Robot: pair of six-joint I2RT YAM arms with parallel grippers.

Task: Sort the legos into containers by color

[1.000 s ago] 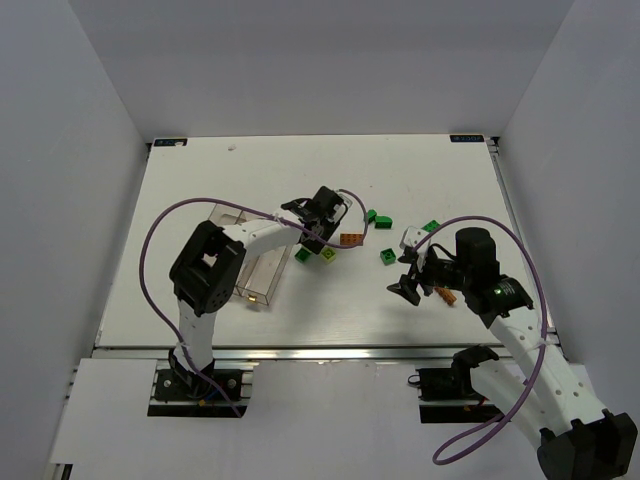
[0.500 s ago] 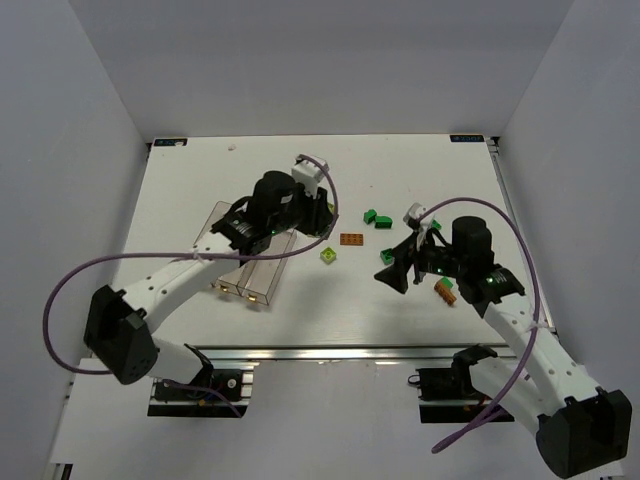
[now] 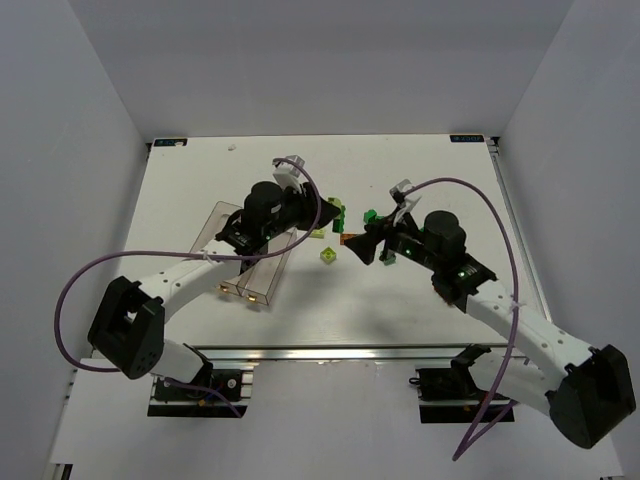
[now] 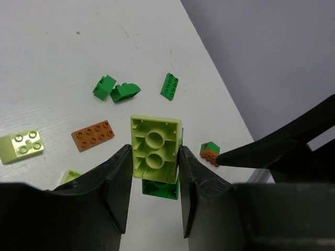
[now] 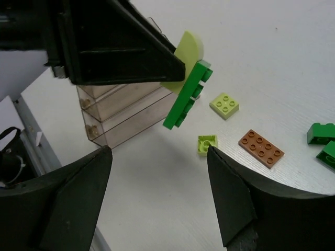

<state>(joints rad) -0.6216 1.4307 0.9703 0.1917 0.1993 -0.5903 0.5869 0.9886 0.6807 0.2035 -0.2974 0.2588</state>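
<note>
L arm has unfolded, elbow now swung out left; L gripper (image 3: 328,214) w/ lime brick (image 4: 155,149) + green brick (image 4: 160,189) has risen. R gripper (image 3: 365,247) has moved left, up to orange plate (image 4: 93,135).

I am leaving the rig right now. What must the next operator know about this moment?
The left gripper has its jaws shut on a lime yellow-green studded plastic brick, with a dark green flat brick stuck to it, in the air.
The right gripper is open and empty, close to that pair.
In the right wrist view the clear plastic bins show no brick inside.
Loose on the white table: an orange-brown flat plate, two lime bricks, several dark green pieces.
Done: nothing sorted, it seems. Left: every brick, by colour.
</note>
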